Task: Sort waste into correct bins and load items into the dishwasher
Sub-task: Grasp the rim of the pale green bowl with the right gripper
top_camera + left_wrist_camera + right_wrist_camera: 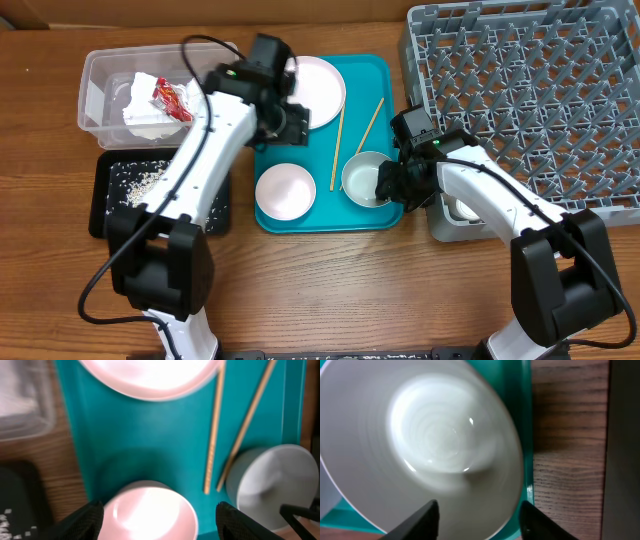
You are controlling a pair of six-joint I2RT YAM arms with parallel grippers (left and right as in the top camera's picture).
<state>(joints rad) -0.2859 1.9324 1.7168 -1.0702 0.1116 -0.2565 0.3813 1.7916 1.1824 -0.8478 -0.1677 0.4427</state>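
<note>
Right hand [477, 520]: open, with one finger inside and one outside the near rim of the pale grey-white round bowl [420, 445]. It has not clamped on the rim.
Left hand [162, 517]: open, hovering over the pale pink round bowl [150, 510] and apparently touching nothing.
Where things lie: both bowls, the pale pink-white round plate [315, 90] and the two thin wooden chopsticks [338, 150] sit on the teal rectangular serving tray [385, 70]. The crumpled white paper napkins [140, 115] and the small red shiny wrapper [170, 97] are in the clear plastic tub [95, 70]. The loose white rice grains [140, 182] are in the shallow black tray [100, 215].
Risk, grip: a pinch on one thin rim holds the bowl off-centre, so it may tilt or slip out when lifted.
Risk, chopsticks: their lower ends stop just beside the grey-white bowl's rim. Dragging the bowl sideways rather than lifting it would likely roll them.
Risk, arms: both hands work over the same tray and are near each other. A swing by either arm could clip the other.
Risk, rack: the large square grey plastic dish rack [530, 100] has a raised wall and upright pegs, so a low carry could knock the bowl against them.
Edges: the tray's lip runs right under the right hand's outer finger, and a strip of bare wooden worktop [570, 460] lies just beyond it.
Open room: upward and to the right – the rack's grid shows many free pegs, though the right arm hides its near corner.
</note>
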